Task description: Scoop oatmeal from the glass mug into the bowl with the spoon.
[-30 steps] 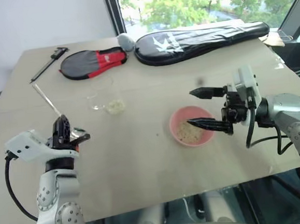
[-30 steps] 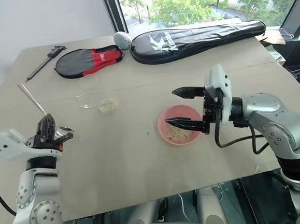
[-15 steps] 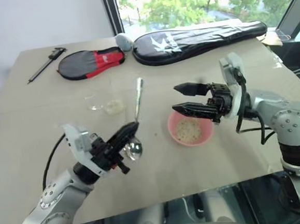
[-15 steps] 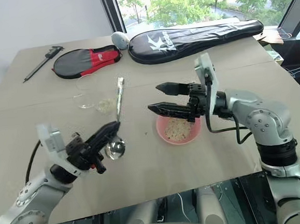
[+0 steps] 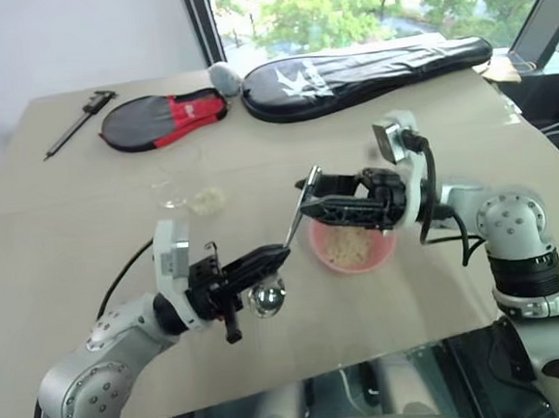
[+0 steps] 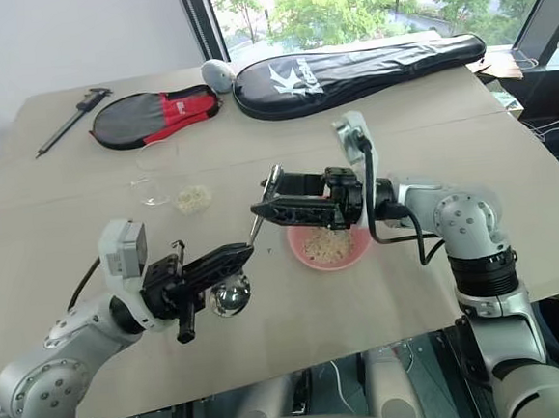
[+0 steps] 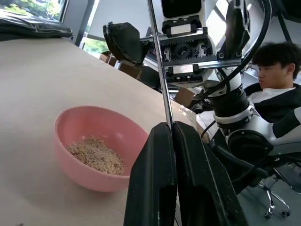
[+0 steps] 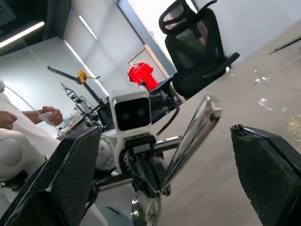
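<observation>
- Handover step: the left hand (image 5: 269, 260), clamped on the spoon (image 5: 284, 240), offers the handle to the wide-open right hand (image 5: 309, 195).
- Next, I judge, the right hand must close on the handle before the left releases.

An office-like robotics lab: a cardboard-covered table (image 5: 440, 283) by large windows (image 5: 341, 6), a black office chair (image 8: 200, 44), and a seated person (image 7: 277, 80) watching.

The spoon (image 8: 188, 141) rises tilted between the right gripper's (image 8: 169, 183) spread fingers (image 8: 61, 179), pinched by the left gripper (image 8: 149, 176).
</observation>
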